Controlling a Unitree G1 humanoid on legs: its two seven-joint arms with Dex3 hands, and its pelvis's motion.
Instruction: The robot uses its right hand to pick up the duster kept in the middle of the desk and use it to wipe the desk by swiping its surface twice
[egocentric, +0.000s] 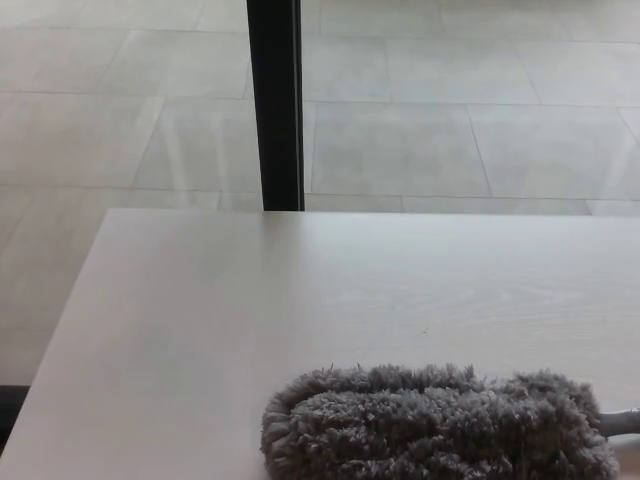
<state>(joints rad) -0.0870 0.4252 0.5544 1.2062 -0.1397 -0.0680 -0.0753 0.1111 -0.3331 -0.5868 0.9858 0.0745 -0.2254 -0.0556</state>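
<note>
While neither robot hand shows in the head view, finger state cannot be told. Grey fluffy duster (435, 425): flat on pale desk (250, 300), near bottom edge, handle stub (622, 421) at right. Risk: handle mostly out of frame, inviting a misjudged grasp.

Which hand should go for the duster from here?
Right, probably. Neither hand is in view, but the duster lies right of centre on the desk, and its handle points to the robot's right.

Fluffy grey duster (438, 425), lying flat, near desk (200, 330) edge
</note>
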